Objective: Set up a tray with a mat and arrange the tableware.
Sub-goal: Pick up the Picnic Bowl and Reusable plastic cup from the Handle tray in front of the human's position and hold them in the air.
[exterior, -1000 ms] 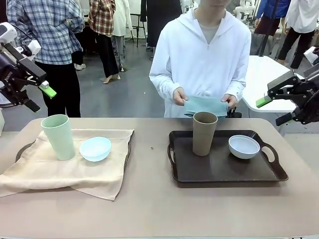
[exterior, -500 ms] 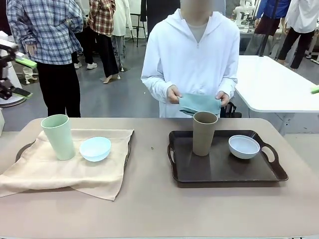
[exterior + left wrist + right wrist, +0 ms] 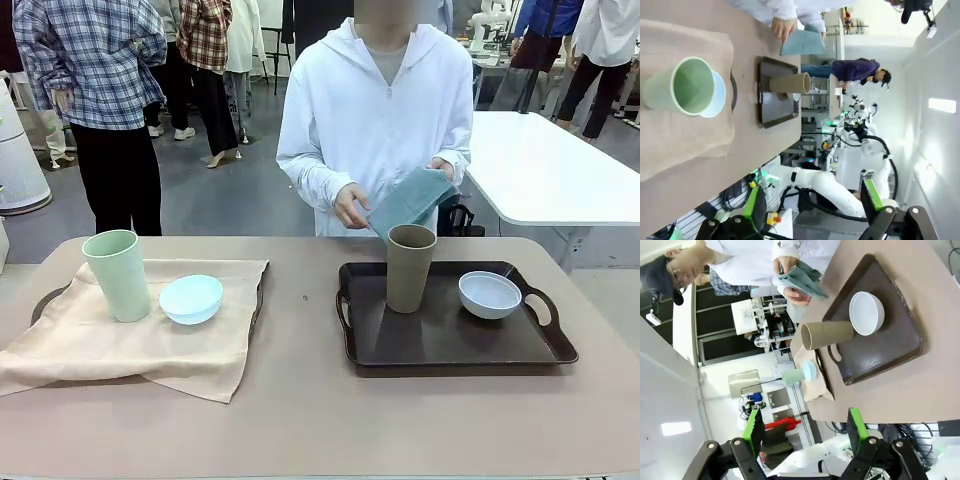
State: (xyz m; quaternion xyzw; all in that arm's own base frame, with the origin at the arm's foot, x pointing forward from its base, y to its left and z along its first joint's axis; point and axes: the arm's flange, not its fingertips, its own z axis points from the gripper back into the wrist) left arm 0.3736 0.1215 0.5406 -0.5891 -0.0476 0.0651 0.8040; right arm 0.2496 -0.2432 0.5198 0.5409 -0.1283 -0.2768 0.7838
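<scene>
A dark brown tray at the right holds the brown cup and the white bowl. At the left, a beige mat covers a second tray, with the pale green cup and the light blue bowl on it. The person holds a folded teal cloth in both hands above the brown cup. My left gripper is open and empty, high above the table. My right gripper is open and empty too, high up to the right of the brown tray.
A white table stands behind at the right. Other people stand in the background at the left. The tan tabletop is bare between the two trays and along the front edge.
Both arms have drawn back out of the front view. The person has raised one hand and tilted the teal cloth up on that side.
</scene>
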